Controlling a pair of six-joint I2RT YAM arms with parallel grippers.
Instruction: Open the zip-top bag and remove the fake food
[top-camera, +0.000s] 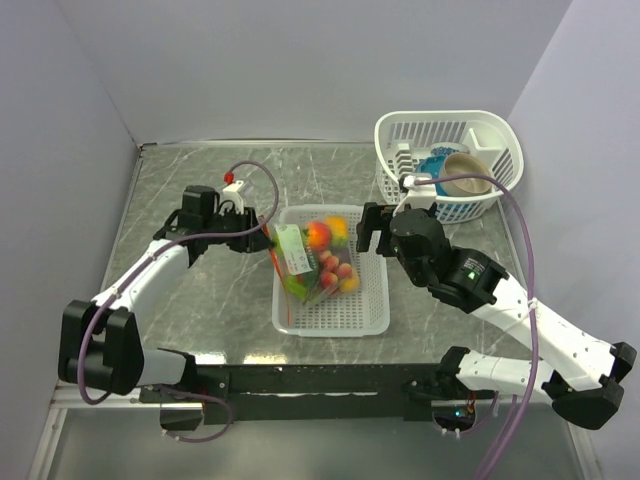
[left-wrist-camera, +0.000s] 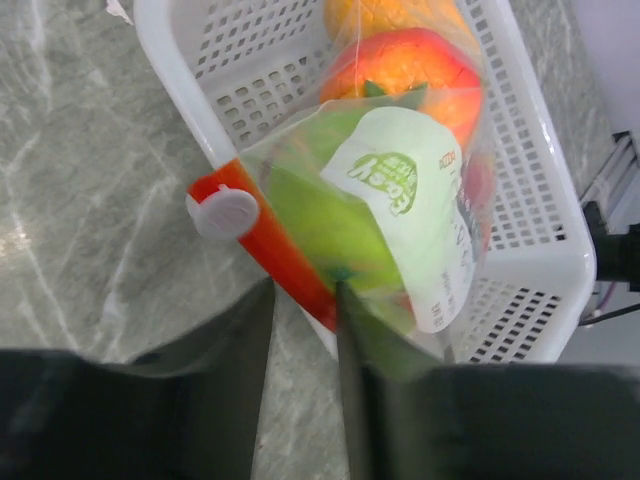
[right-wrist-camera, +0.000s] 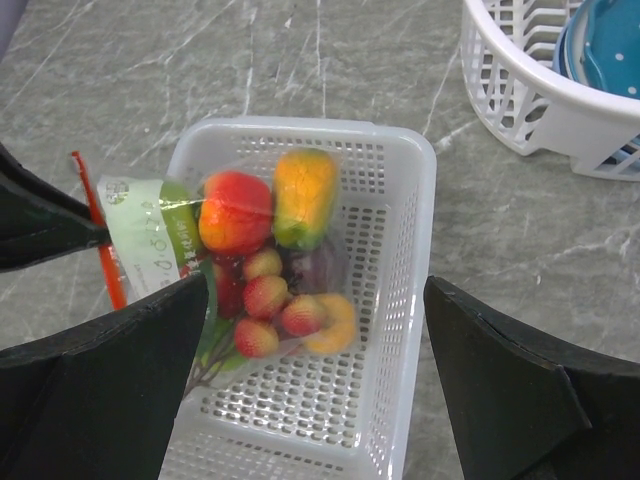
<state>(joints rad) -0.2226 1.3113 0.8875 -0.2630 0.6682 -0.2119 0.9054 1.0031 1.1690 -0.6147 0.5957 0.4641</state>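
Observation:
The zip-top bag (top-camera: 300, 262) stands tilted in a white slotted tray (top-camera: 340, 315), its orange-red zip strip (left-wrist-camera: 285, 250) hanging over the tray's left rim. The fake food (right-wrist-camera: 260, 260) fills the bag: a red fruit, a yellow-green one, small red berries. My left gripper (left-wrist-camera: 300, 290) sits at the strip with its jaws narrowed. The strip lies against the right finger, and a gap of table shows between the fingers. My right gripper (right-wrist-camera: 318, 300) hovers wide open over the tray (right-wrist-camera: 390, 330), holding nothing.
A white basket (top-camera: 450, 150) with a blue and a beige bowl stands at the back right. Grey walls close the table on the left, back and right. The right arm's cable loops over the table's right side.

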